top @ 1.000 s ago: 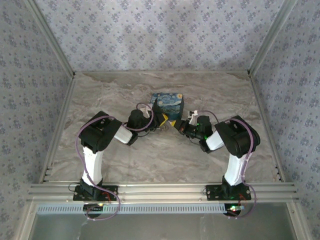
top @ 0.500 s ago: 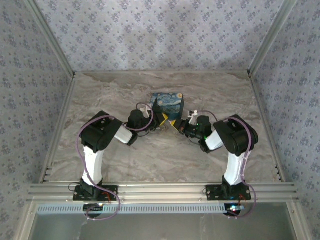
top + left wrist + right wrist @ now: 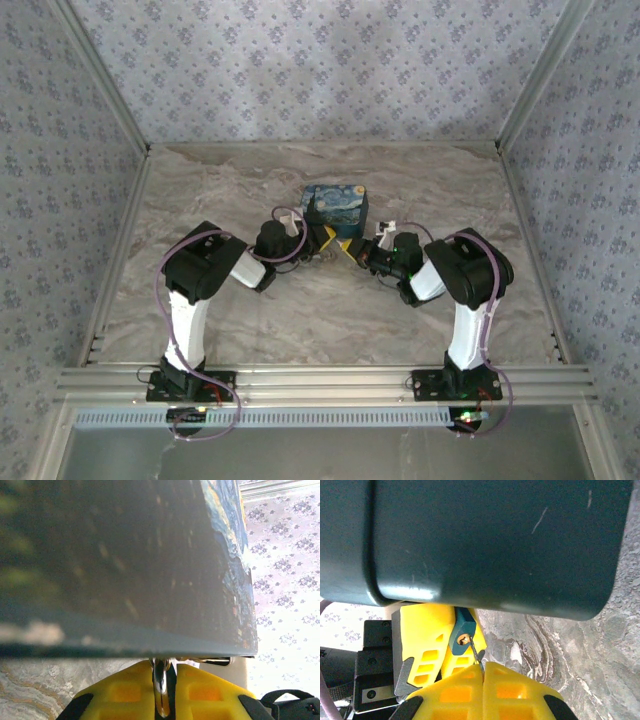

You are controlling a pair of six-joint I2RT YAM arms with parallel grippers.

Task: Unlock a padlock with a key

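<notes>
The padlock (image 3: 461, 630) is a small teal block with a brass keyhole facing the right wrist camera. It hangs just below the blue starry-print box (image 3: 335, 203), pinched between the yellow fingers (image 3: 427, 635) of my left gripper (image 3: 322, 240). In the left wrist view, its silver shackle (image 3: 161, 685) runs up between the shut jaws of the left gripper (image 3: 170, 667). My right gripper (image 3: 483, 666) is shut on the key (image 3: 476, 654). Its thin dark blade slants up with the tip at the keyhole. Both grippers meet at the box's near edge, the right gripper (image 3: 352, 248) beside the left.
The box's dark body (image 3: 495, 540) looms close above both sets of fingers. The marble table (image 3: 330, 320) stretches bare to either side and towards me. Metal frame rails (image 3: 120, 260) and patterned walls bound the table.
The right arm has edged slightly left toward the padlock. Both grips are unchanged and the left arm has held still.
</notes>
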